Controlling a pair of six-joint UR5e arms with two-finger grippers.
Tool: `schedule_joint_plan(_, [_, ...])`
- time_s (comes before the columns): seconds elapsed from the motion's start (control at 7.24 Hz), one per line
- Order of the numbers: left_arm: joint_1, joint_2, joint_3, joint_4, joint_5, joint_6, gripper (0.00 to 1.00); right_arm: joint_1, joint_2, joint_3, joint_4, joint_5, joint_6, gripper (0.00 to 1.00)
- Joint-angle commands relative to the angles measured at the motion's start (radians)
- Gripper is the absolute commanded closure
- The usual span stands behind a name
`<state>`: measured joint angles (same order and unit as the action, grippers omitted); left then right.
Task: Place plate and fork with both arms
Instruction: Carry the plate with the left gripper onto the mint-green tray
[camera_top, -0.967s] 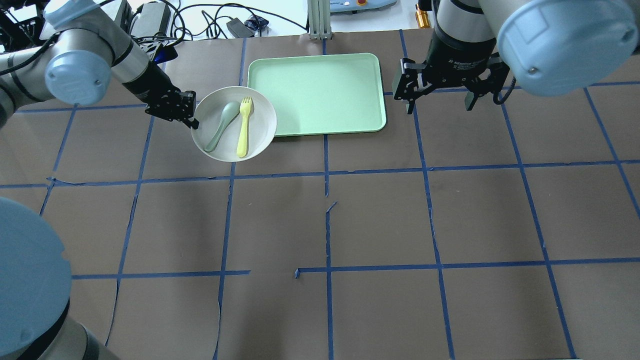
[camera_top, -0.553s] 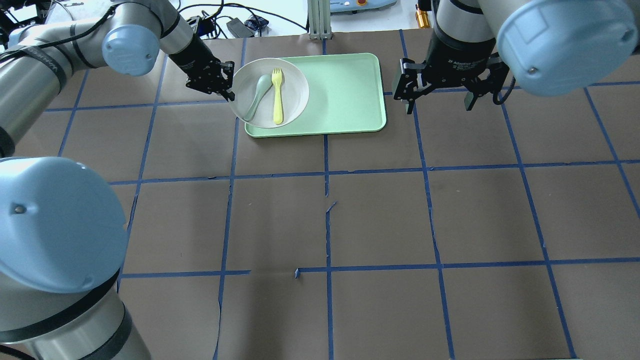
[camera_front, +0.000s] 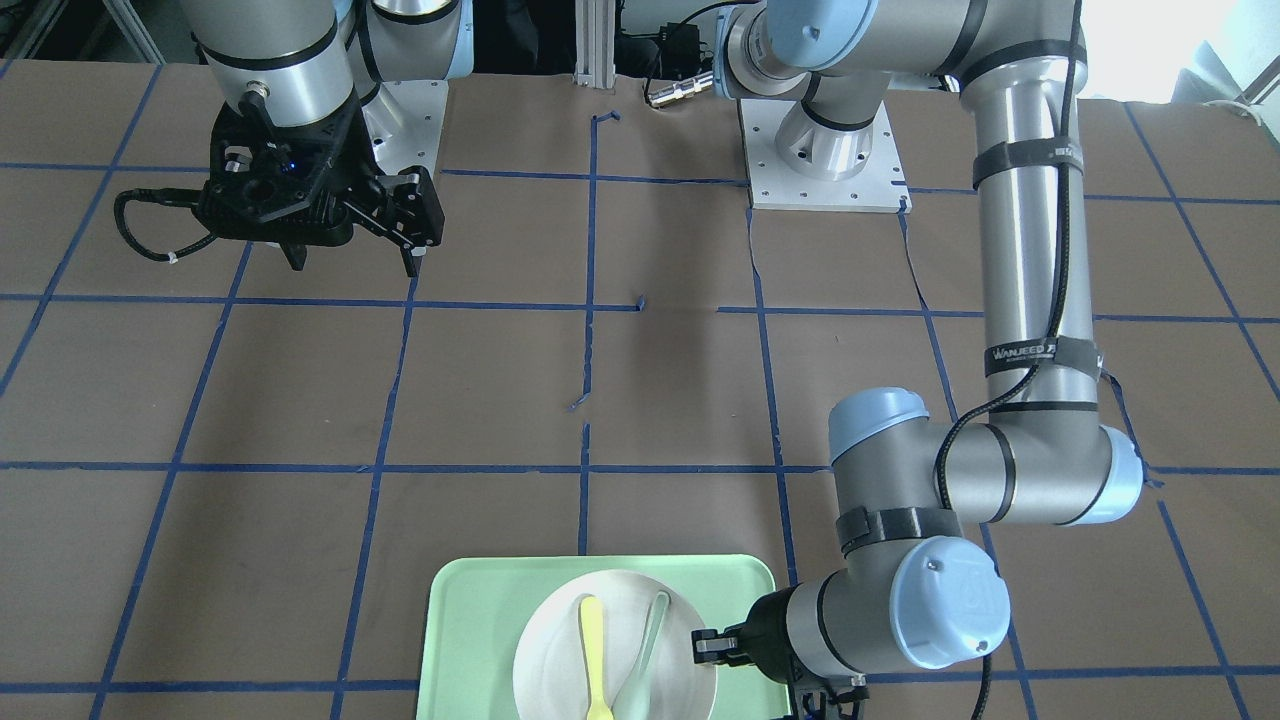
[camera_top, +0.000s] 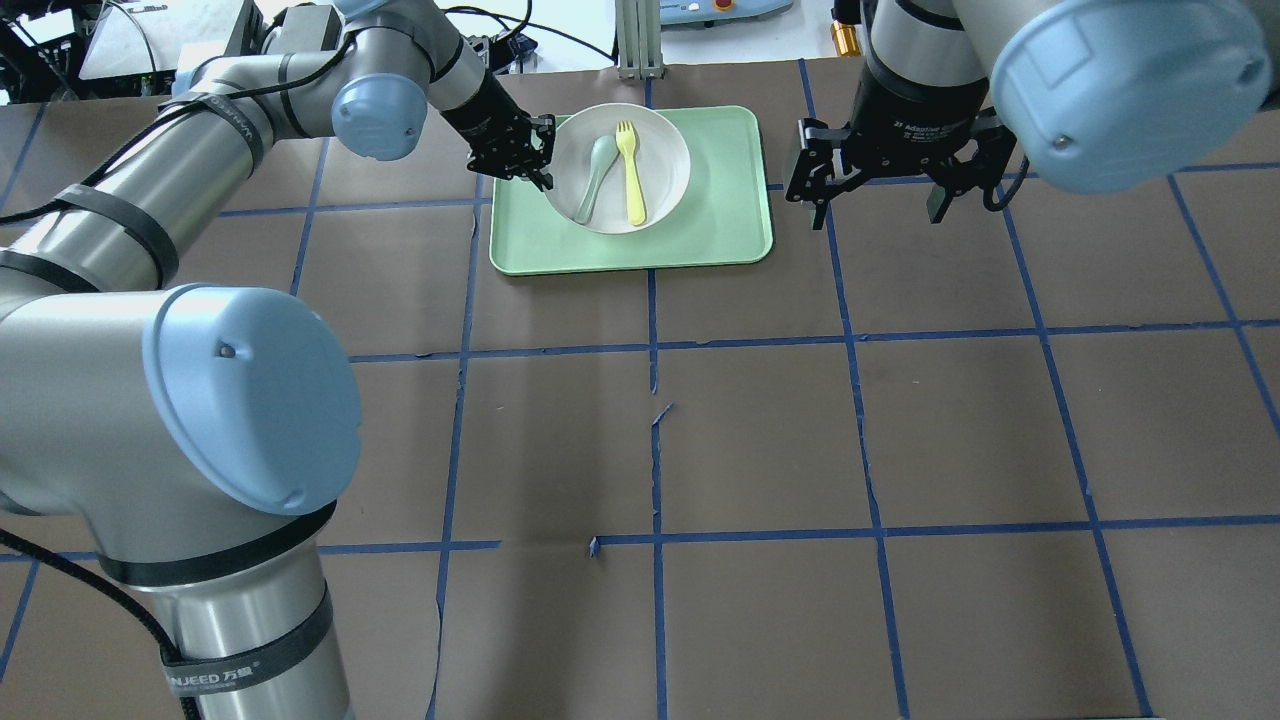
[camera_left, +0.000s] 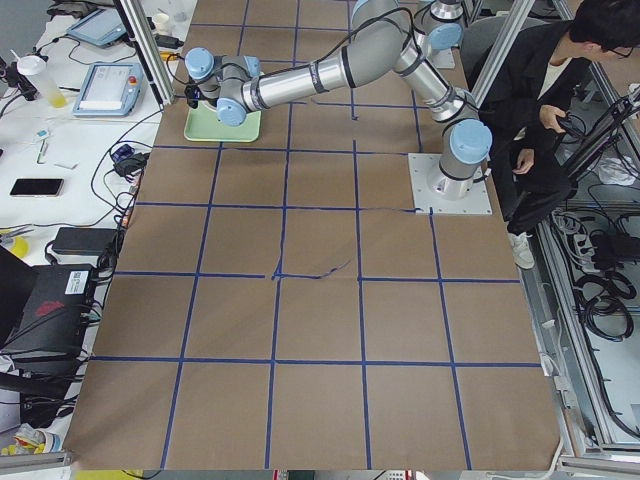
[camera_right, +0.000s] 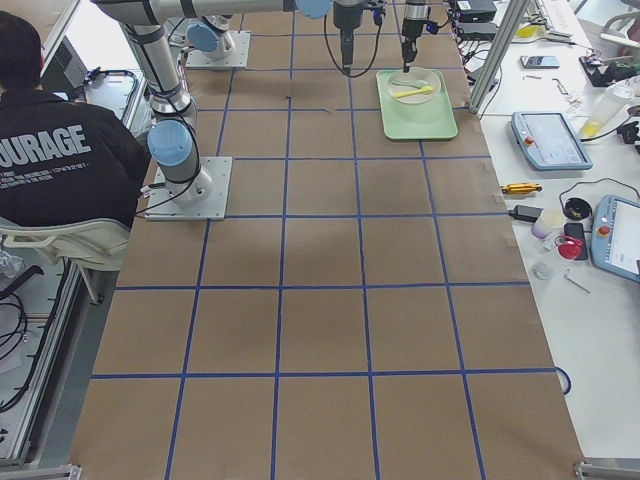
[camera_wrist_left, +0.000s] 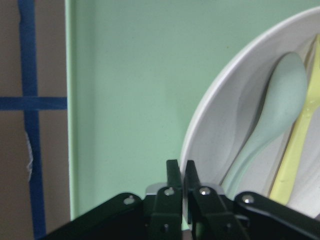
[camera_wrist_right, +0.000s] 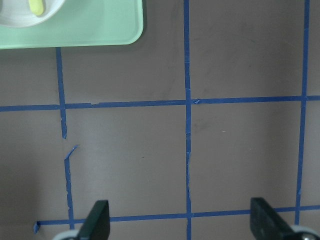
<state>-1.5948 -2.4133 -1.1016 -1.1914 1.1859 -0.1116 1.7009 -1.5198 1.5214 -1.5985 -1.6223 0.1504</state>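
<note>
The off-white plate (camera_top: 655, 150) is over the mint-green tray (camera_top: 720, 205), toward its far left part. I cannot tell if it rests on the tray. The yellow fork (camera_top: 631, 172) lies in the plate beside a grey-green spoon (camera_top: 595, 178). My left gripper (camera_top: 540, 165) is shut on the plate's left rim. The left wrist view shows the fingers (camera_wrist_left: 172, 175) pinching the rim of the plate (camera_wrist_left: 225, 125). My right gripper (camera_top: 878, 205) hangs open and empty above the table, right of the tray. Its open fingers (camera_wrist_right: 95, 220) show in the right wrist view.
The table is brown paper with a blue tape grid. Cables and boxes lie beyond the far edge (camera_top: 300, 30). A metal post (camera_top: 638, 40) stands behind the tray. In the front-facing view the plate (camera_front: 550, 660) and the tray (camera_front: 470, 620) sit at the bottom edge.
My left arm carried the plate, with fork and spoon in it, from the table left of the tray to over the tray. The right arm has not moved.
</note>
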Motion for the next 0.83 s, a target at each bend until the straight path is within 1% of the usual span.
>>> schedule_joint_plan(0.0, [-0.022, -0.073, 0.077, 0.018, -0.005, -0.017, 1.00, 0.000, 0.001, 0.000, 0.000, -0.001, 0.001, 0.00])
schedule_joint_plan(0.14, [-0.024, -0.084, 0.077, 0.019, 0.000, -0.016, 0.98, 0.000, 0.001, 0.000, 0.000, -0.001, 0.001, 0.00])
schedule_joint_plan(0.28, [-0.024, -0.086, 0.075, 0.025, 0.001, -0.014, 0.90, 0.000, 0.001, 0.000, 0.000, -0.001, 0.000, 0.00])
schedule_joint_plan(0.41, [-0.024, -0.089, 0.074, 0.038, 0.001, -0.011, 0.64, 0.000, 0.001, 0.000, -0.001, -0.001, 0.000, 0.00])
schedule_joint_plan(0.55, [-0.024, -0.083, 0.063, 0.082, 0.020, -0.005, 0.11, 0.000, 0.001, 0.000, 0.000, -0.001, 0.000, 0.00])
schedule_joint_plan(0.69, [-0.024, -0.054, 0.042, 0.084, 0.026, 0.010, 0.00, 0.000, 0.001, 0.000, 0.000, -0.001, -0.002, 0.00])
